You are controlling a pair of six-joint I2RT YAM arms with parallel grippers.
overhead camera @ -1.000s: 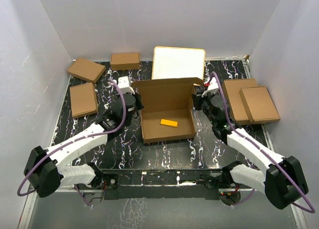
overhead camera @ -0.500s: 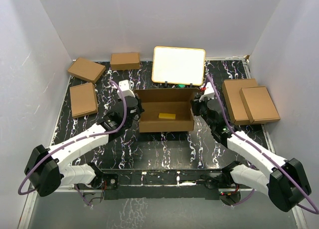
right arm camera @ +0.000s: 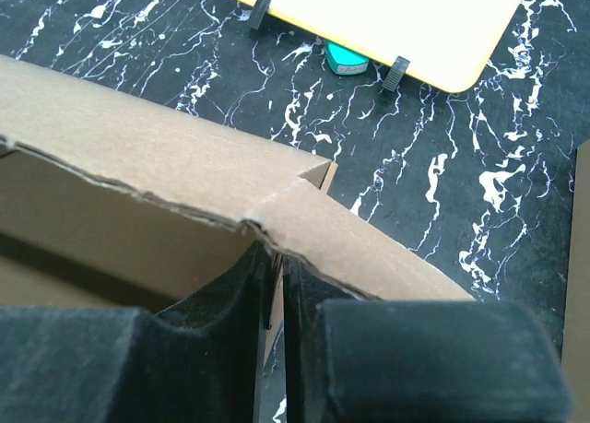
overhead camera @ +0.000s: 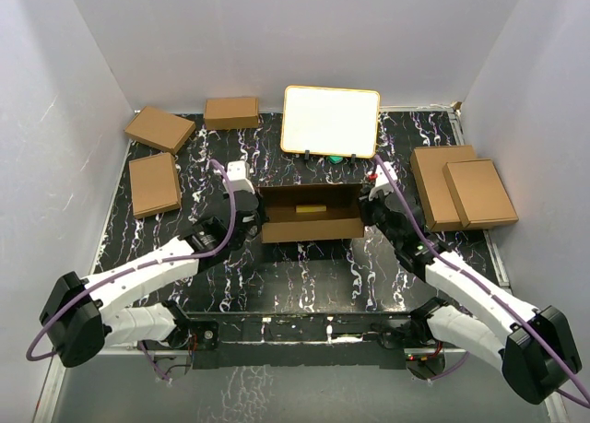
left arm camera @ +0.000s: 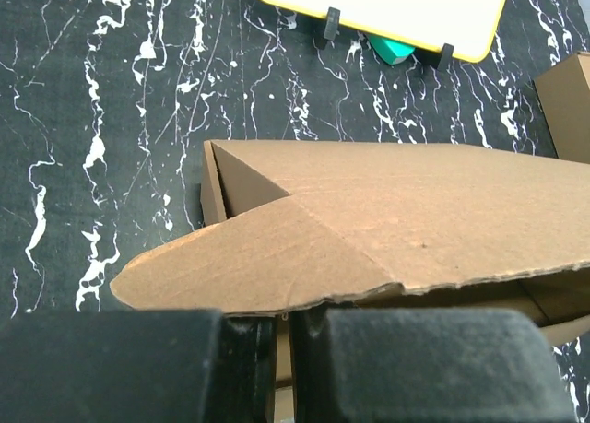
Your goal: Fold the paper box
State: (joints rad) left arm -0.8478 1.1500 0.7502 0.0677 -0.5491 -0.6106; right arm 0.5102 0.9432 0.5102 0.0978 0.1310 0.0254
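Change: the lid of the paper box (overhead camera: 309, 228) has swung down from upright toward the tray, and both arms have drawn in with it.
Location: centre of the worktop (overhead camera: 304, 280), between the arms; the lid is not yet flat.
Contents: yellow slip (overhead camera: 311, 207) on the tray floor.
Left gripper (overhead camera: 253, 218): clenched on the lid's rounded left ear flap, probably to steer it inside the side wall.
Right gripper (overhead camera: 370, 207): pinching the right ear flap, likely for the same purpose.
Surroundings: white board (overhead camera: 330, 121) on stands just behind the box, with a teal object (overhead camera: 343, 157) at its foot. Folded boxes lie to the left (overhead camera: 154, 183) and right (overhead camera: 477, 193), well apart.
Obstruction: the ear flaps may catch on the tray walls.
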